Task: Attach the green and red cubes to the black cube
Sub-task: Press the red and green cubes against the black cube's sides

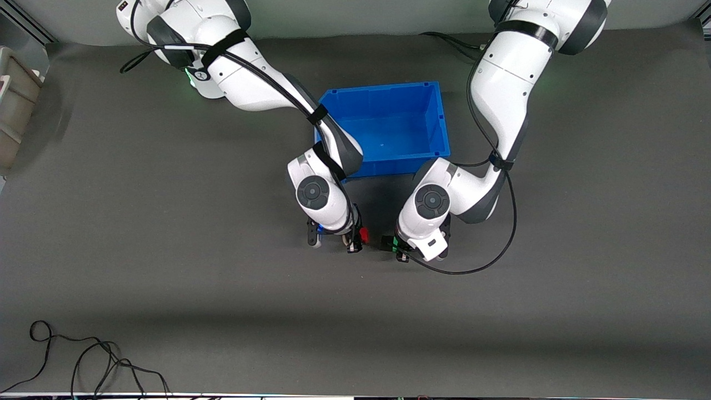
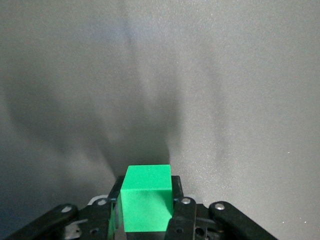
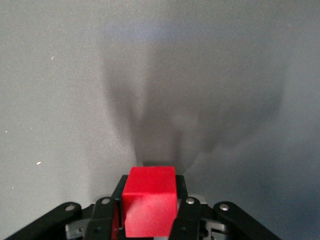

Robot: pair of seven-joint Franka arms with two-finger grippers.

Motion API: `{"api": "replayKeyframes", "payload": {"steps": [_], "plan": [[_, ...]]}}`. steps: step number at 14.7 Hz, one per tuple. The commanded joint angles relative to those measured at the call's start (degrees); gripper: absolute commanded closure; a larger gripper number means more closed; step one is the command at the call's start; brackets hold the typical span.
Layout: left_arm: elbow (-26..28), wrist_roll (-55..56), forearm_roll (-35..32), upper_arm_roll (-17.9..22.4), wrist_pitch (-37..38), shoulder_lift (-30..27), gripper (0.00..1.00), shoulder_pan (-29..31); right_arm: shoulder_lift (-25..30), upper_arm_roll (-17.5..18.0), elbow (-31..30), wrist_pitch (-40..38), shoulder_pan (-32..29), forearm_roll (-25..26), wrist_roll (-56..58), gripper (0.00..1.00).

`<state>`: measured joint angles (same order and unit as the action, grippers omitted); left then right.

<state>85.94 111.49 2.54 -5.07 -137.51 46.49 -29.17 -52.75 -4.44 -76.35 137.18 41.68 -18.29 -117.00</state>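
Note:
My left gripper (image 1: 396,245) is shut on the green cube (image 1: 395,242), which fills the space between its fingers in the left wrist view (image 2: 146,202). My right gripper (image 1: 357,239) is shut on the red cube (image 1: 364,235), also seen in the right wrist view (image 3: 149,205). Both grippers hang low over the grey mat (image 1: 222,311), nearer the front camera than the blue bin, facing each other a short gap apart. A small dark shape (image 1: 386,240) sits beside the green cube. I cannot tell whether it is the black cube; no wrist view shows it.
The blue bin (image 1: 439,119) stands open and empty between the arms. A grey-beige container (image 1: 14,105) sits at the right arm's end of the table. Loose black cable (image 1: 89,361) lies on the mat near the front edge.

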Motion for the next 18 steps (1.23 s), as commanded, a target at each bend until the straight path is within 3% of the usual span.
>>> {"api": "replayKeyframes", "payload": {"steps": [1,7,18], "plan": [[-1.0,1.4,-0.2,-0.4,2.3,-0.3,1.0,-0.5,-1.6,-0.7,2.2,0.6,0.9,-0.4,-2.9,1.0],[-1.3,1.4,1.2,-1.2,2.5,-0.4,1.0,-0.5,-5.1,-1.0,7.5,0.6,0.9,-0.3,-5.7,1.0],[-2.1,2.1,1.6,-1.6,2.2,-0.2,1.0,-0.3,-5.8,-1.0,8.3,0.8,0.2,-0.4,-5.8,1.0]]}}
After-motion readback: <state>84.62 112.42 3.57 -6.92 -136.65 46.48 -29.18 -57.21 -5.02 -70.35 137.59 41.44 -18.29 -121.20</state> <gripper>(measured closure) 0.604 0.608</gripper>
